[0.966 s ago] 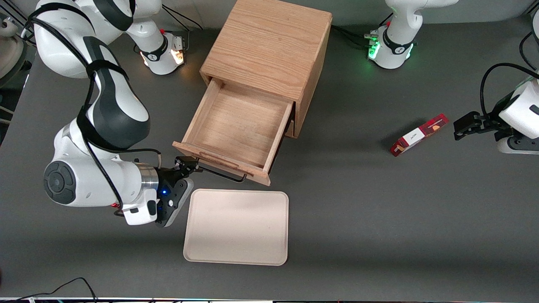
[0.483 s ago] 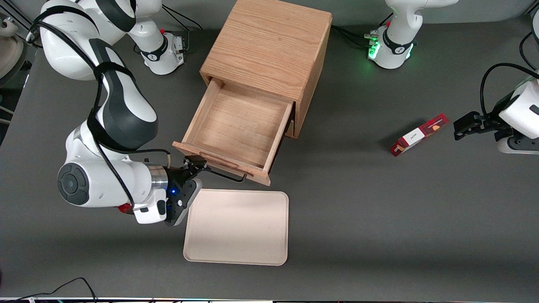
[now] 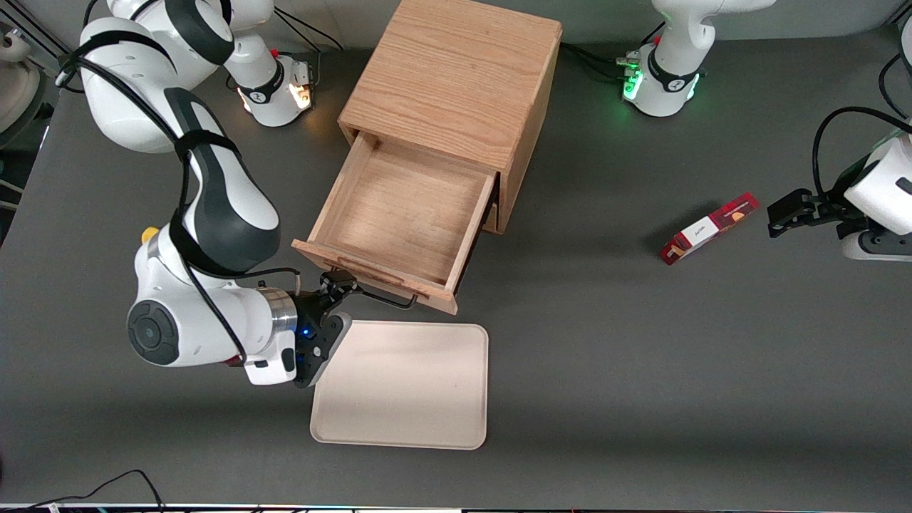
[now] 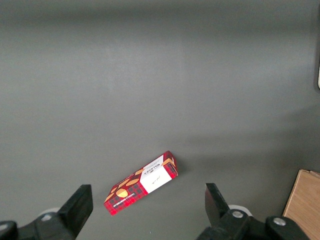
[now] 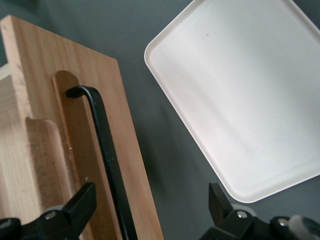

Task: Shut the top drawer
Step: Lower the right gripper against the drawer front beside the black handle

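"What had just changed, from where you stood?"

"Starting nearest me, the pale tray hadn't stirred. Just above its corner, the right arm had slid its gripper along the drawer front, from the corner at the working arm's end toward the black handle."

"Had it taken hold?"

"No. The fingers stood wide apart with nothing in them. One sat close against the wooden front and the handle's bar ran between the two, but I couldn't tell whether anything touched."

"And the top drawer?"

"Exactly where it had been a second before, pulled well out of the cabinet toward me and bare inside. So the closing hadn't begun. To my eye the arm was lining up to push the front panel back in. The front sat skewed to the table edge, so an off-centre push might jam it."

"The rest of the room?"

"A dark grey table, matte and flat. A small red box lay well off toward the parked arm's end. Farthest from me, the arm bases stood either side of the cabinet."
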Controlling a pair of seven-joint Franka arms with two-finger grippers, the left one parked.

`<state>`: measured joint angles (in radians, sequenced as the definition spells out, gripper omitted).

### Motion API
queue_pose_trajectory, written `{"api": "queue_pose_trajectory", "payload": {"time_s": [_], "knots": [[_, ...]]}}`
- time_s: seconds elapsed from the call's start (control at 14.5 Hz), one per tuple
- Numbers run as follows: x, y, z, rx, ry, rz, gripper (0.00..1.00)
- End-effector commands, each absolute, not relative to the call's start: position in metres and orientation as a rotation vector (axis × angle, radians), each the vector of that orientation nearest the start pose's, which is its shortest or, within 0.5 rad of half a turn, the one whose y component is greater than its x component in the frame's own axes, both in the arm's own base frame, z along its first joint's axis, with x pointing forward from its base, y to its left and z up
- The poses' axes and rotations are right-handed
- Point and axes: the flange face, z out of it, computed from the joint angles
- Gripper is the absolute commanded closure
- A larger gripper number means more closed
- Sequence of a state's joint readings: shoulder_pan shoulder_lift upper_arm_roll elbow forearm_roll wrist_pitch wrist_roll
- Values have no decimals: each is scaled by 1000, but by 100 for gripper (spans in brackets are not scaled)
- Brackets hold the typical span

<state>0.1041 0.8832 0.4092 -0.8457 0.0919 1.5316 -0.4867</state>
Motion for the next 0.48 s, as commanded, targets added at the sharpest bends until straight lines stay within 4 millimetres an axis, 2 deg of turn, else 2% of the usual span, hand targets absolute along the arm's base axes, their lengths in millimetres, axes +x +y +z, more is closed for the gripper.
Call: {"api": "queue_pose_trajectory", "payload": {"time_s": [0.0, 0.41], "knots": [[705, 269, 399, -2459, -1121, 185, 0], [700, 275, 389, -2454, -1082, 228, 0]]}}
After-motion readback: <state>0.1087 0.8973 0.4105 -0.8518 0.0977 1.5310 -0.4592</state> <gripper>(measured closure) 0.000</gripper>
